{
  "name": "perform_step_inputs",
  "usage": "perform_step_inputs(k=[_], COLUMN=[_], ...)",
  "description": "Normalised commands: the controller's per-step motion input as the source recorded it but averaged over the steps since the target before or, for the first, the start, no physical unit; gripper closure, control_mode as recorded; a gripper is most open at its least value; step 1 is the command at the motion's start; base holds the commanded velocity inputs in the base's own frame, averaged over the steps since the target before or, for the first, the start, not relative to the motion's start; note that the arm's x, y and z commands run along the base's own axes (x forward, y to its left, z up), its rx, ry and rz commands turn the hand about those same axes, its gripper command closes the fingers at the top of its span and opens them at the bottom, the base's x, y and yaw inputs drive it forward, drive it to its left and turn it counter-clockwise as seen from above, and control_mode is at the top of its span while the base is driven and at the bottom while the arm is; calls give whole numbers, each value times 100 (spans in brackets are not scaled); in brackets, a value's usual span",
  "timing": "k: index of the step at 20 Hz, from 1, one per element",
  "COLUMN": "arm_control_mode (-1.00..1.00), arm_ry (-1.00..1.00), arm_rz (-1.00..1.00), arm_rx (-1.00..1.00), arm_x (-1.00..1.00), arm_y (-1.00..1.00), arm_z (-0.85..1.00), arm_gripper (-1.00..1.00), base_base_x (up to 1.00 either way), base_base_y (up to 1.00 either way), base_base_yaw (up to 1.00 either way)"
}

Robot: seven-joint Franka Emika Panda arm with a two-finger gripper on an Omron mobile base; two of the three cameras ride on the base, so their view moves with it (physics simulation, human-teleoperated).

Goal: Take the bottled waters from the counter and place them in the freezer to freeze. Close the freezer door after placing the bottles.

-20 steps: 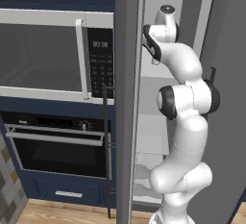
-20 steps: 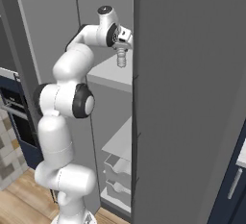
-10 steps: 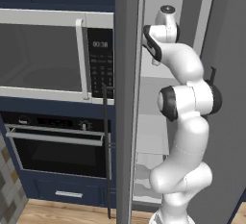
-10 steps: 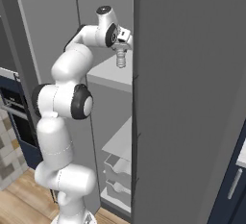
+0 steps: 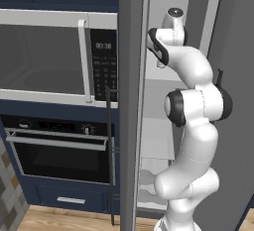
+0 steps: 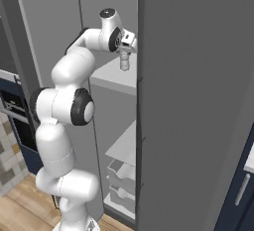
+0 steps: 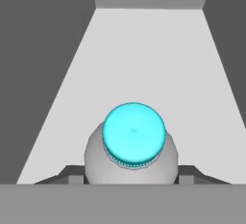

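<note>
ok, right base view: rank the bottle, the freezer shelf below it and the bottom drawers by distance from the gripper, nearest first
1. Bottled water: in the gripper, hanging straight down from it.
2. Freezer shelf: just under the bottle, at the upper part of the compartment.
3. Bottom drawers: far below, near the freezer floor.

Bare shelf (image 7: 144, 50) beyond bottle (image 7: 133, 136)

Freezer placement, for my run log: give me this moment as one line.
phase: placing | gripper: shut on bottled water | bottle: upright, above freezer shelf, contact unclear | freezer door: open
</note>
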Motion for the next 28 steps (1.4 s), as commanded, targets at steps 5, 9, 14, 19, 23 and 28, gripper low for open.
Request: perform_step_inputs(k=[5,9,14,19,23,28], arm_control_mode=[-100,-100,-100,-100,-100,-100], arm_ry=[0,0,0,-10,-25,-25], arm_rz=[1,0,0,0,0,0], arm_rx=[2,0,-1,-2,-4,-4], arm_x=[0,0,0,-1,-25,-45], arm_y=[0,0,4,1,0,9], arm_z=[-23,0,0,0,-1,-1], arm_gripper=[-100,-100,-100,-100,-100,-100], base_base_x=[0,0,0,0,0,0], base_base_y=[0,0,0,0,0,0], base_base_yaw=[0,0,0,0,0,0])
